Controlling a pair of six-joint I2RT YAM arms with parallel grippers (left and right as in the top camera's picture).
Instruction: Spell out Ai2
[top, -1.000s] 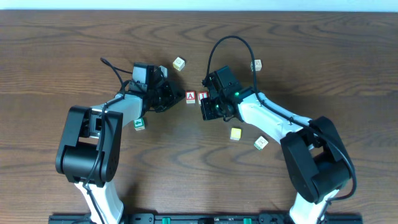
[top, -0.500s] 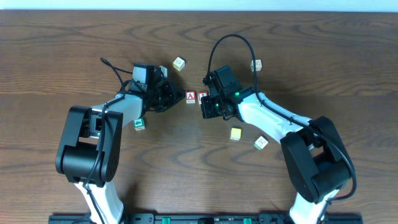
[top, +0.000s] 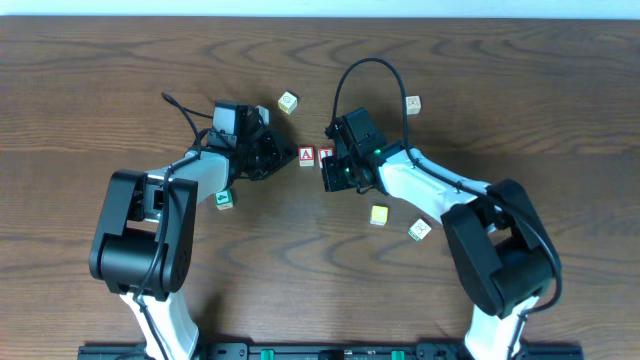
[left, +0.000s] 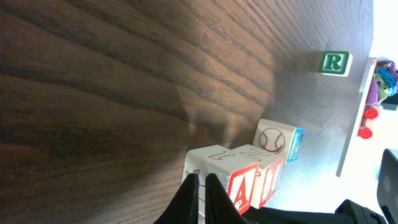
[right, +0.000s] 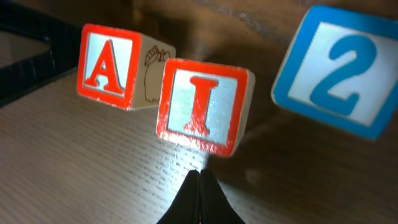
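Right elbow (top: 495, 235) has swung slightly inward; A (top: 306, 156), I (right: 202, 106) and 2 (right: 333, 71) sit as before. From overhead my right gripper (right: 200, 186) hides 2 and clips I. A small gap parts A from I; 2 lies just beside I, out of line. Right gripper is pressed together, low, tips just short of I. Left gripper (left: 200, 190) is also closed, beside A.

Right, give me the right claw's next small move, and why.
Probably slide the shut right claw left against the I block and nudge it toward the A block. The A block and I sit side by side with a small gap between them, while the 2 stands apart and out of line with them.
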